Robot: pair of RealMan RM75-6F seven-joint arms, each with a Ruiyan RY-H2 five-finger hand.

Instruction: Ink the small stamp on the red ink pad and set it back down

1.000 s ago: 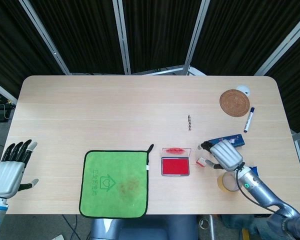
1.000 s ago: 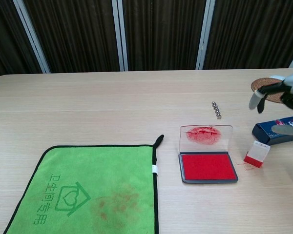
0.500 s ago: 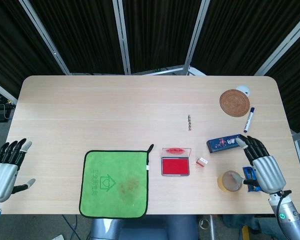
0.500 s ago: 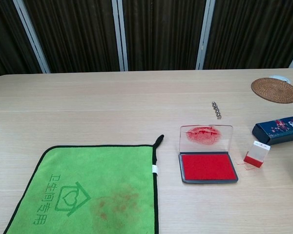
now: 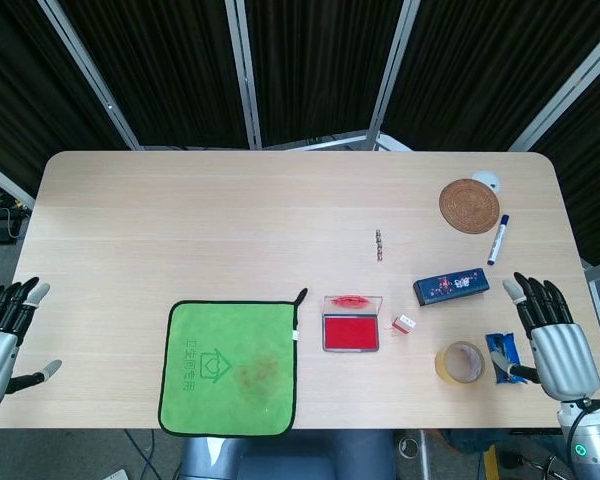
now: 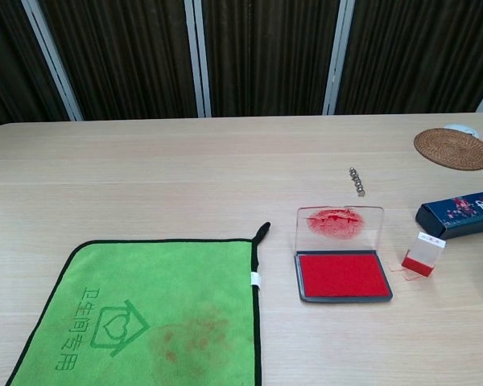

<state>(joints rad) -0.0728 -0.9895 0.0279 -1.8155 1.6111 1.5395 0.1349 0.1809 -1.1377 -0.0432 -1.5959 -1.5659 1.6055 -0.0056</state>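
Right hand flat at the table's right edge, fingers spread, holding nothing; left hand likewise off the left edge. Small stamp upright just right of red ink pad.

head: overhead, far | chest: low, close, forward | shared: ink pad

small stamp upright, beside open red ink pad

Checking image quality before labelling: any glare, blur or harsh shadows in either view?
Head view: even light, sharp, no glare on the table. Chest view: sharp, soft shadows only; the ink pad lid is smeared red, not glaring.
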